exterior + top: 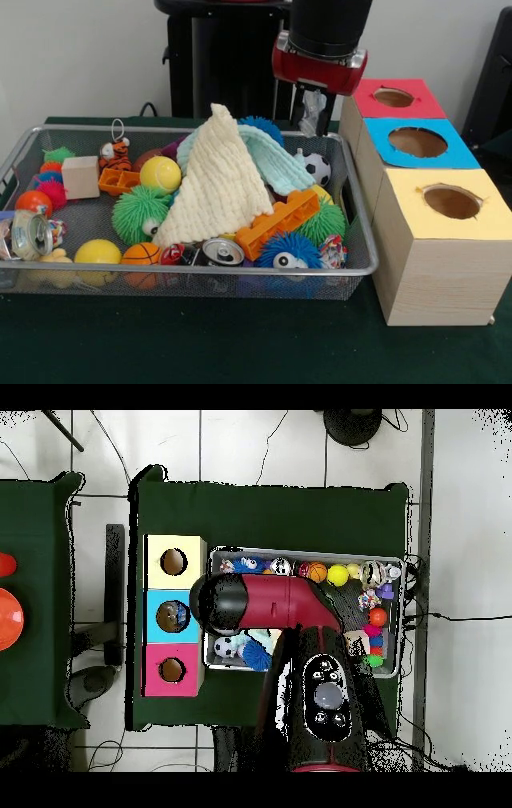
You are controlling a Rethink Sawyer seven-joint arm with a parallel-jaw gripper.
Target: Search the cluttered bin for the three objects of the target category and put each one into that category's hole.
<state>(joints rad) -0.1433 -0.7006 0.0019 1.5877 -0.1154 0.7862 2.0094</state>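
The Sawyer arm's gripper (314, 112) hangs at upper centre of the front view, its jaws pinching a small crumpled silvery wrapper-like object (313, 104) just above the far right corner of the large shallow silver wire-mesh bin (362, 268). The bin fills the left and centre of the frame. Just beneath the gripper lie a black-and-white toy football (318, 168) and a pale mint knitted cloth (276, 164). A cream waffle-weave cloth (216, 180) rises in a peak at the bin's middle, beside an orange plastic building brick (276, 223), a blue spiky ball with an eye (286, 250) and a silver drinks can (222, 252). At right stand three wooden boxes with holes, topped red (398, 98), blue (418, 142) and yellow (450, 202).
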